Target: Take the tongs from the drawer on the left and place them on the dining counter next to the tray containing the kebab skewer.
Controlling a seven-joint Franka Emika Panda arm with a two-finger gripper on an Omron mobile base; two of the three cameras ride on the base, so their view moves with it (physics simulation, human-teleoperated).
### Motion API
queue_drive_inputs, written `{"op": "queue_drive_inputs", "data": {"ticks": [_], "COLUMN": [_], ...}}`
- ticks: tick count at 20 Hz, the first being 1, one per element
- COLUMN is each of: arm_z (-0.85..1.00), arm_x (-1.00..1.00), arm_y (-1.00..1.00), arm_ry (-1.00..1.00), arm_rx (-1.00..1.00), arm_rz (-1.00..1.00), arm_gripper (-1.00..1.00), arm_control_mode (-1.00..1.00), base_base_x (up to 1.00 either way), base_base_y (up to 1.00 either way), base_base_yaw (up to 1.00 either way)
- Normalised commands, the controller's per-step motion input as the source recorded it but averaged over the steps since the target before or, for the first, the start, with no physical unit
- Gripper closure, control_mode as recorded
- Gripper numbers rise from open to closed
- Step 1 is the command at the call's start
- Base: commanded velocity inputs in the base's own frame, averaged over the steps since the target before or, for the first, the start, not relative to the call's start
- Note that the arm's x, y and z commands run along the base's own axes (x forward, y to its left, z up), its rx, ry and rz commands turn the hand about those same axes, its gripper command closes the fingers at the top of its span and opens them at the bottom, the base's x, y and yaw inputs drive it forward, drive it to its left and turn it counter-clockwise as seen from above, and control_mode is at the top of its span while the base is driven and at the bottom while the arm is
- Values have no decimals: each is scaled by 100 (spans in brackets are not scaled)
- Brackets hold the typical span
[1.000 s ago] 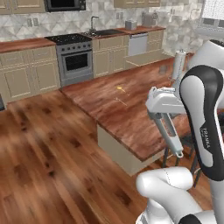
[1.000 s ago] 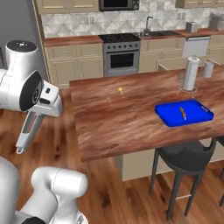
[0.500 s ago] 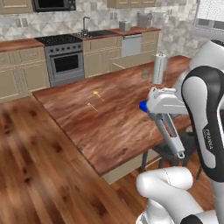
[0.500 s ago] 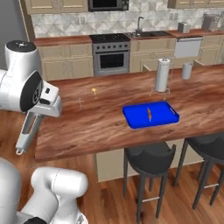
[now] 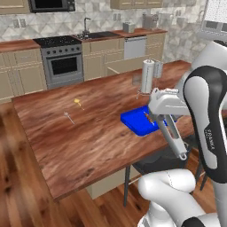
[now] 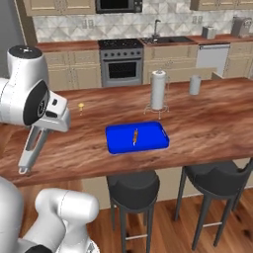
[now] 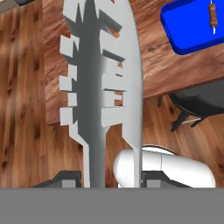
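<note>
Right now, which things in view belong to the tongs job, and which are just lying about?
Job:
- tongs, held in the claw
- dining counter
- blue tray
- kebab skewer in the tray

Lying about:
- paper towel roll on its stand
- grey canister
- small yellow item
- tiny silver utensil
- stools

Dining counter [image 6: 207, 118]: glossy reddish-brown wood grain. Tray [image 6: 114, 140]: smooth bright blue, plastic-looking. Tongs [image 7: 98, 87]: matt grey metal with toothed edges. Floor [image 5: 17, 177]: polished wooden boards.
</note>
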Motion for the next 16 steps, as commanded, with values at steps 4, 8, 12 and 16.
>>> {"op": "queue_drive_inputs", "data": {"ticks": [4, 8, 12, 16], "arm_z": [0, 0, 0, 0], "arm_x": [0, 0, 0, 0], "arm_y": [0, 0, 0, 0], "arm_ry": [0, 0, 0, 0], "arm_rx": [0, 0, 0, 0], "arm_rz": [0, 0, 0, 0], "arm_gripper": [100, 100, 100, 100], "arm_control_mode": [100, 100, 100, 100], "base_base_x": [29, 8, 0, 0], "base_base_y": [-29, -6, 0, 0], "base_base_yaw": [18, 9, 0, 0]}}
